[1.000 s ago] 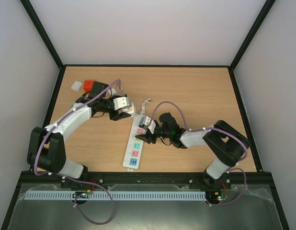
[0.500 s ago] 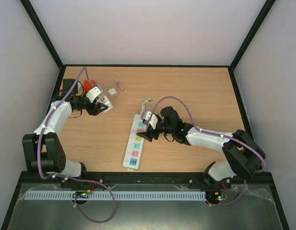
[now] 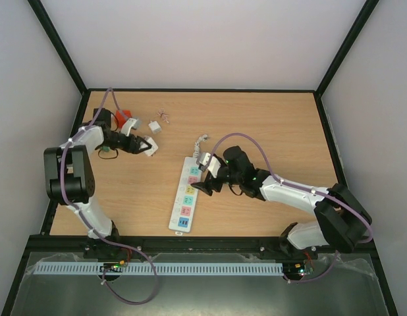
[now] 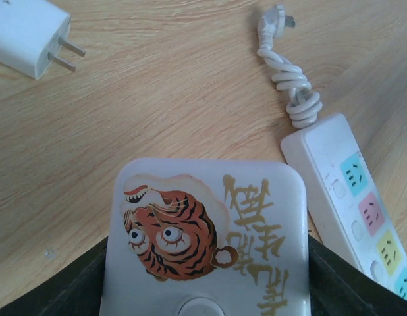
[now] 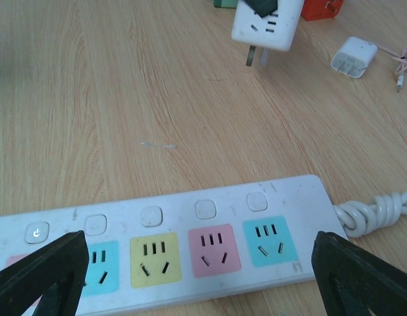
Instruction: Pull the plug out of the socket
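Looking across the counter (image 3: 269, 125), you find the plug (image 4: 203, 237) clamped in your left end effector (image 3: 144, 145) near the far left corner, well apart from the socket (image 3: 185, 197), which runs near-to-far mid-counter under your right end effector (image 3: 203, 176), jaws spread, holding nothing. The pull looks done.

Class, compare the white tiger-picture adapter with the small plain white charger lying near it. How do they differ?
The square white plastic adapter with the tiger picture is bigger than the small plain white plastic charger. The adapter sits clamped in the left gripper's jaws; the charger lies loose on the wooden table. Both are white, pronged and unplugged.
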Motion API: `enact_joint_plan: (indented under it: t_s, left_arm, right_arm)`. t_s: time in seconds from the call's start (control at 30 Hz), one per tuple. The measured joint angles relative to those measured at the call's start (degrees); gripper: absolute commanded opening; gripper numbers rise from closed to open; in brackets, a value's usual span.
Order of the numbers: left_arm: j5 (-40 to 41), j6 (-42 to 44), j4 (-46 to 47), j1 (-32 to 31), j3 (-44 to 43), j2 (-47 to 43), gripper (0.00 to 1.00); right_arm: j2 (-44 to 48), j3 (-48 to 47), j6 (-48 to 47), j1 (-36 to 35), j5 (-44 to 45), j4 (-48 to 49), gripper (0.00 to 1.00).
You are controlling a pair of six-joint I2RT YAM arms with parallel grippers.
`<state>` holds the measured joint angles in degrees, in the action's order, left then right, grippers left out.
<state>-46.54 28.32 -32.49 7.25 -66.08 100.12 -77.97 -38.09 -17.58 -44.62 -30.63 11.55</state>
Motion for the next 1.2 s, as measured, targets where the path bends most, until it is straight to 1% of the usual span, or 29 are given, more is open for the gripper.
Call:
enact_joint_plan:
  t_s: [0.23, 0.3, 0.43, 0.5, 0.6, 0.7, 0.9, 1.2]
  left_arm:
    - [-3.3, -4.52, 0.15, 1.31, -2.8, 7.39, 0.47]
    - [-3.98, -5.7, 0.17, 1.86, -3.61, 8.85, 0.5]
    - [-4.5, -7.72, 0.94, 2.82, -5.11, 11.5, 0.67]
    - [-4.26, -8.44, 1.53, 3.04, -5.33, 12.35, 0.78]
    - [-3.15, -9.51, 1.84, 3.34, -5.33, 13.03, 0.9]
    - [-1.57, -10.6, 2.4, 3.72, -5.35, 13.07, 0.99]
    - [1.53, -12.52, 4.81, 5.11, -5.31, 12.98, 1.0]
    - [8.28, -15.08, 8.76, 5.7, -3.8, 9.01, 0.99]
  right_arm:
    - [0.39, 0.0, -0.02, 0.0, 1.05, -0.52, 0.92]
    - [0.39, 0.0, -0.02, 0.0, 1.11, -0.61, 0.93]
    - [0.39, 0.0, -0.09, 0.0, 1.14, -0.68, 0.93]
    - [0.37, -0.02, -0.24, 0.0, 1.22, -0.9, 0.94]
    - [-0.22, -1.01, -0.48, 0.0, 1.68, -2.23, 0.95]
    - [-1.18, -2.73, -0.81, 0.0, 2.16, -3.19, 0.96]
    - [-3.48, -7.21, -1.36, 0.0, 3.13, -6.29, 0.96]
    - [-7.28, -11.96, -1.27, -0.17, 4.07, -9.81, 0.96]
